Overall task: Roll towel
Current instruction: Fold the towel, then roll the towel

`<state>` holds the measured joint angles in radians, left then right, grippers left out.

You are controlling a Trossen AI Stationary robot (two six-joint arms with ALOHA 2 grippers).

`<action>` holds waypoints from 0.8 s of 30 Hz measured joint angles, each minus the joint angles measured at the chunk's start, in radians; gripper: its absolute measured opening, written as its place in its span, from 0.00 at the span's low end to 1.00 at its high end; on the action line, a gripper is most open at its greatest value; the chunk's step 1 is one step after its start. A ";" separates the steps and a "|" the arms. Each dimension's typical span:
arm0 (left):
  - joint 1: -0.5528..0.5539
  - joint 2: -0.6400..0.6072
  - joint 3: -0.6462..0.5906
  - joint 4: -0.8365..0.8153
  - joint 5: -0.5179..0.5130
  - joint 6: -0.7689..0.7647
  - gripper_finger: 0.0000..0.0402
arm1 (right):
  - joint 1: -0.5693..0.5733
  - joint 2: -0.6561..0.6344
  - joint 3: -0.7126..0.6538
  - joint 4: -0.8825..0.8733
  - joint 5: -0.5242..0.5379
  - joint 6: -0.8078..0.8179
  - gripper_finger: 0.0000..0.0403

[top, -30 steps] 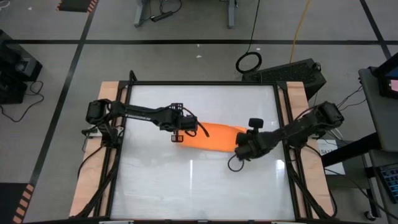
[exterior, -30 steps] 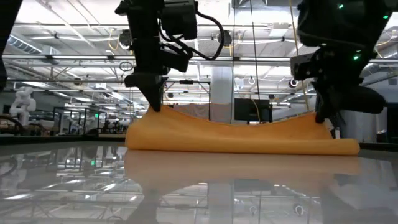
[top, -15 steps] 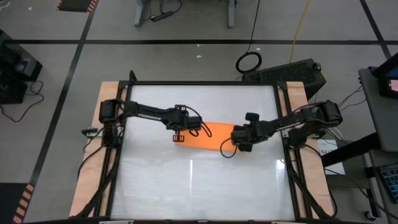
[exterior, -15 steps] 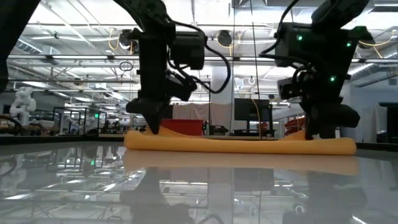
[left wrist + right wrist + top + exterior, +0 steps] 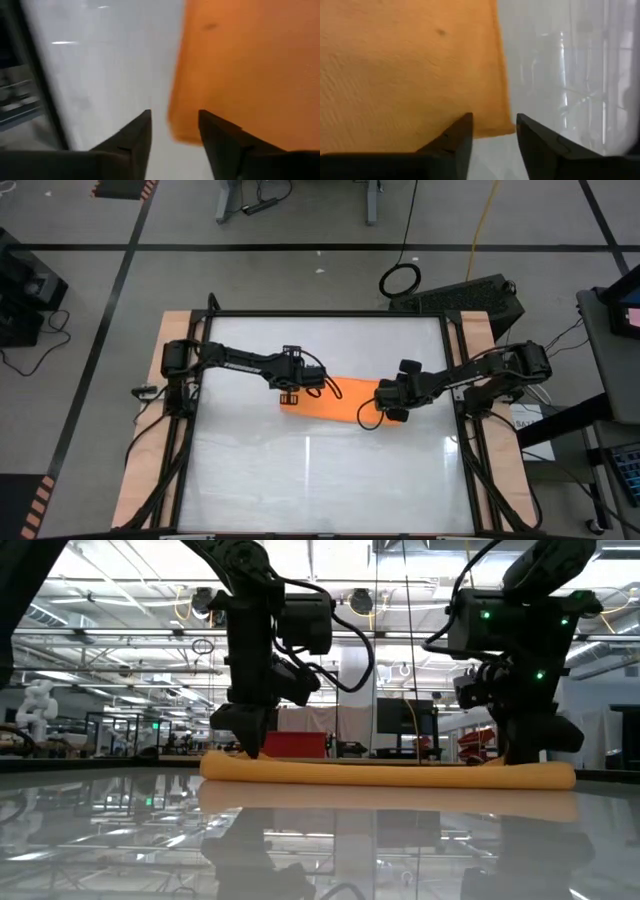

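The orange towel lies low and flat on the table's middle as a long folded band. My left gripper stands open over the towel's left end, with that end's corner in the gap between its fingers. My right gripper stands open over the towel's right end, with that end's corner in its gap. Both point down, fingertips at the level of the towel's top. My left gripper has its open fingers down at the towel's left-end corner, one finger over the cloth and one over bare table; I cannot tell whether it touches. My right gripper stands the same way at the right-end corner; I cannot tell whether it touches.
The table top is pale and glossy inside a black frame, with wooden boards along both sides. Bare surface stretches from the towel to the near edge. Cables hang from both wrists.
A second ago both grippers held the towel's two ends raised, and the cloth sagged between them. Both have gone down and a little toward the far edge. The raised edge now lies flat on the rest of the towel.
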<state>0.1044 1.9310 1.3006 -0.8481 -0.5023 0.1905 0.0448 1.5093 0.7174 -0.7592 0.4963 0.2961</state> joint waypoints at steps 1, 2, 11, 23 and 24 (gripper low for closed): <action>0.000 -0.004 0.000 -0.007 -0.023 0.000 0.46 | 0.000 -0.013 0.000 -0.014 0.003 0.009 0.38; 0.000 -0.012 0.000 -0.015 -0.037 -0.001 0.48 | 0.000 -0.030 0.000 -0.031 0.004 0.019 0.40; 0.000 -0.131 0.003 -0.035 -0.077 -0.051 0.58 | 0.025 -0.276 0.000 -0.071 0.010 0.076 0.43; -0.042 -0.093 0.004 0.300 0.386 -0.069 0.58 | 0.146 -0.370 -0.052 0.268 -0.092 0.050 0.39; -0.057 -0.085 0.004 0.321 0.398 -0.039 0.58 | 0.163 -0.360 -0.071 0.310 -0.093 0.041 0.39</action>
<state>0.0477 1.8464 1.3048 -0.5270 -0.1044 0.1511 0.2078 1.1491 0.6463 -0.4493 0.4036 0.3369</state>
